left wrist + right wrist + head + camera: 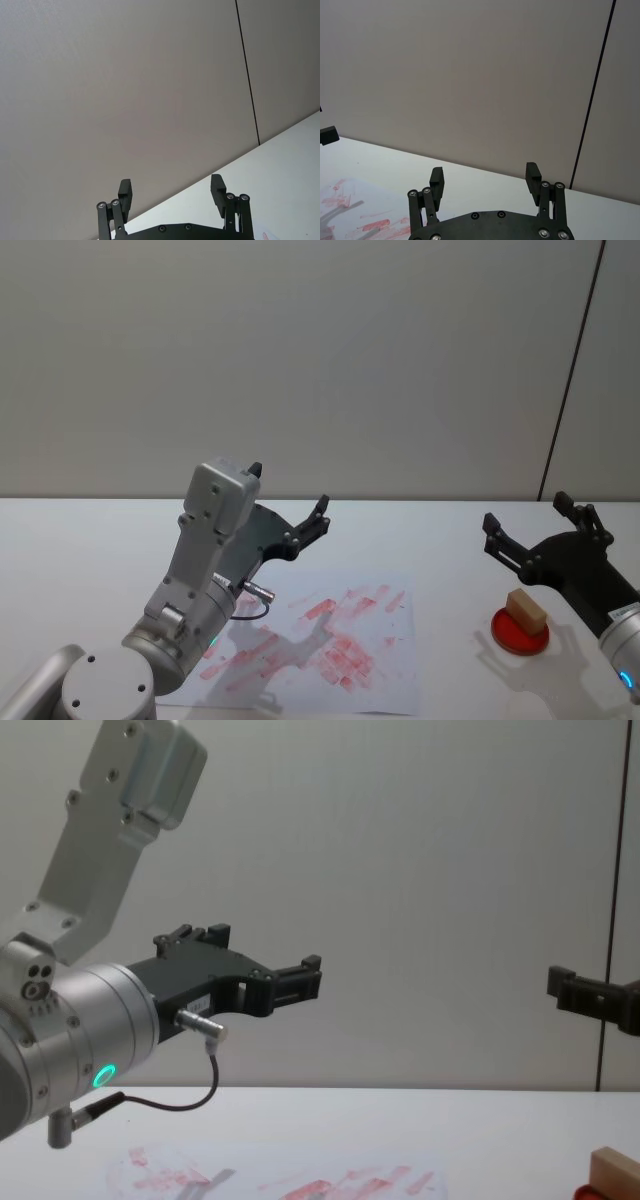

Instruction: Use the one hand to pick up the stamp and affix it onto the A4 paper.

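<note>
Stamp (526, 610): sat on red pad (520, 632), right of paper (380, 680); left gripper (289, 490): hovered above paper, fingers spread; right gripper (526, 512): hovered right of paper, over red pad, fingers spread.

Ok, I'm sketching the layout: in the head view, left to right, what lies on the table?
A4 paper → stamp, resting on the red pad. The open left gripper overlaps the paper's span, the open right gripper the stamp's, so both are left out.
</note>
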Controlling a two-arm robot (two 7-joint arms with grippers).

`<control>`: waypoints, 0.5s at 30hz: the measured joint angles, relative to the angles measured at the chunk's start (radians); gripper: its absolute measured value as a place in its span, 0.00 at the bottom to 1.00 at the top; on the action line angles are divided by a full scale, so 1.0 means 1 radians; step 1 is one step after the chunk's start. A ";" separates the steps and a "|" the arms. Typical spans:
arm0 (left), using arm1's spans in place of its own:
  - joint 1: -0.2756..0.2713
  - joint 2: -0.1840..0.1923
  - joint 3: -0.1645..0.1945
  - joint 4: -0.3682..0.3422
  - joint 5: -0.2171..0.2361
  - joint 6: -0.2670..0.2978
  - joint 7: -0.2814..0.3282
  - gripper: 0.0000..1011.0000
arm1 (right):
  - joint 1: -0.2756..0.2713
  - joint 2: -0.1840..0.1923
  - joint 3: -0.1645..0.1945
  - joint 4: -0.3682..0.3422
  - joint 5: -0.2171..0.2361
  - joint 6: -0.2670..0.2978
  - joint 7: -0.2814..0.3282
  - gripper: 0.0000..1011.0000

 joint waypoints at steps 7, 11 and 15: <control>0.000 0.000 0.000 0.000 0.000 0.000 0.000 0.99 | 0.000 0.000 0.000 0.000 0.000 0.000 0.000 0.99; 0.000 0.000 0.000 0.000 0.000 0.000 0.000 0.99 | 0.000 0.000 0.000 0.000 0.000 0.000 0.000 0.99; 0.000 0.000 0.000 0.000 0.000 0.000 0.000 0.99 | 0.000 0.000 0.000 0.000 0.000 0.000 0.000 0.99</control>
